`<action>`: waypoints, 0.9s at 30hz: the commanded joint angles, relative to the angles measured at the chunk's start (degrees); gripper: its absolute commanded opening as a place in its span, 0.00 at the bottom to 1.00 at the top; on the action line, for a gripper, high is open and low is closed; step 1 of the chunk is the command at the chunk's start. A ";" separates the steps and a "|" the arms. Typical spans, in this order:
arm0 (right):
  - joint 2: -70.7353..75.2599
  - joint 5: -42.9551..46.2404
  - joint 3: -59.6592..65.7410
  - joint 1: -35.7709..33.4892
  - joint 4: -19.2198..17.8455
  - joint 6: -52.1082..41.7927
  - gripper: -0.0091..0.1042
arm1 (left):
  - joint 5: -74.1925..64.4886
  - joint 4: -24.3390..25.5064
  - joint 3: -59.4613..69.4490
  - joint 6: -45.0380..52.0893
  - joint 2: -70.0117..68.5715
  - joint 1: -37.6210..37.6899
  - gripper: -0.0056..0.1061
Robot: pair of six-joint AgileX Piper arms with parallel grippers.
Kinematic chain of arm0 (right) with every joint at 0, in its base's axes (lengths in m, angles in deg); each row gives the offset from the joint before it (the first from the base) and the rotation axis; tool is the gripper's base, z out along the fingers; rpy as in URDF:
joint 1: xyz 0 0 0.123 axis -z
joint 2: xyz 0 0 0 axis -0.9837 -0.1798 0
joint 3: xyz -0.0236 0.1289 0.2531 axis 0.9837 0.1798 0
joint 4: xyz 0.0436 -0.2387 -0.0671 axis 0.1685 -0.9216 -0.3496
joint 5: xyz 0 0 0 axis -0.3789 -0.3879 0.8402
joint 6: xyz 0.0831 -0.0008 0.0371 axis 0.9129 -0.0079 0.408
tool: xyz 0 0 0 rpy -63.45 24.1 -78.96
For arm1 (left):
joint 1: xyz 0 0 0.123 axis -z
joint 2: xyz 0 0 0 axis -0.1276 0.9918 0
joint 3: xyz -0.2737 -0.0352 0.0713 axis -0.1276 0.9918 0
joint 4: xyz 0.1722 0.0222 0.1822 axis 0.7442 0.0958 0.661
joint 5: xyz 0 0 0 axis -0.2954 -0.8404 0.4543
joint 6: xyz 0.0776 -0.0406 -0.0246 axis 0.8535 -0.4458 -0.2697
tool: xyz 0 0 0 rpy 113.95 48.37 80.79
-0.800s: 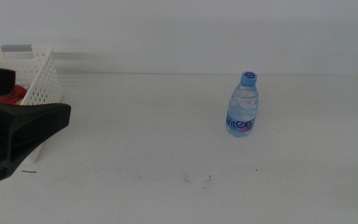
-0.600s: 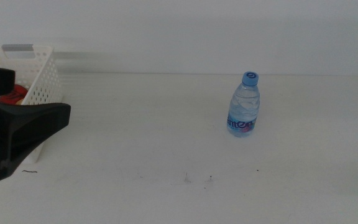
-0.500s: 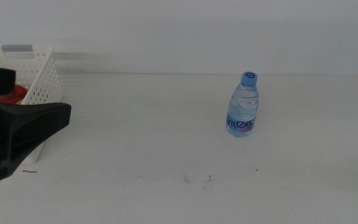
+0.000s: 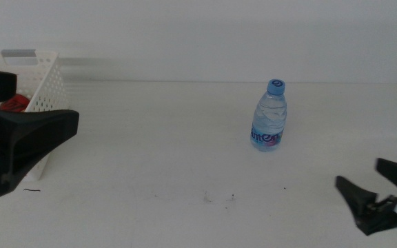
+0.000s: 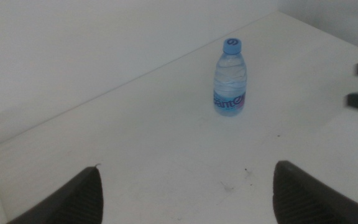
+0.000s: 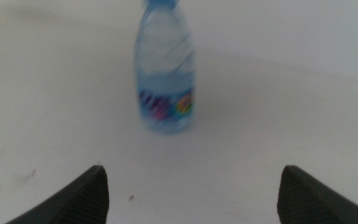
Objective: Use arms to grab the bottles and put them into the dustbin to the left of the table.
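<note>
Bottle: the clear, blue-capped bottle stands upright on the worktop, right of centre, touching nothing; its long axis is vertical, so a level side grasp around the body suits it, in my judgement
Bin: the white bin sits at the far left edge; something red shows inside it, too hidden to name
Left end effector: at the left edge, just in front of the bin, jaws spread wide and empty; the bottle lies well apart from it, across the worktop to the right
Right end effector: low at the right edge, jaws apart and empty; its wrist view puts the bottle straight ahead, centred between the jaws but not yet between them
Nearer arm: the right one, plainly; the bottle lies ahead of it and a little to the left, so a forward reach should take it
Change: half a second ago the right end effector was out of the middle view; now it has entered at the lower right; bottle, bin and left end effector look unmoved
</note>
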State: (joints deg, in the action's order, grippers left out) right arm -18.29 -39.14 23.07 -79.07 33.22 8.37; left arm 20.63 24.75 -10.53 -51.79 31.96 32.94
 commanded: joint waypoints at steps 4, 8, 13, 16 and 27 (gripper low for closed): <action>-13.83 5.63 -7.32 0.31 -8.53 -2.21 0.81 | 1.22 0.16 0.12 -0.37 -0.15 0.17 0.89; -19.10 7.23 -11.07 -4.73 -3.91 -0.96 0.81 | 1.91 1.33 0.12 -0.37 -0.15 0.17 0.89; -24.33 7.23 -16.33 -10.08 0.07 -0.96 0.81 | 2.15 1.16 0.12 -0.37 -0.15 0.17 0.89; -28.15 7.23 -19.96 -12.01 1.94 -1.35 0.81 | 2.15 1.16 0.12 -0.37 -0.15 0.17 0.89; -42.37 7.08 -33.17 -12.56 11.69 -3.16 0.81 | 2.27 1.16 0.12 -0.37 -0.15 0.17 0.89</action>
State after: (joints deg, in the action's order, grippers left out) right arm -59.04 -32.52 -8.28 -91.60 41.79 5.84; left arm 22.10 25.83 -10.53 -51.79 31.96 32.94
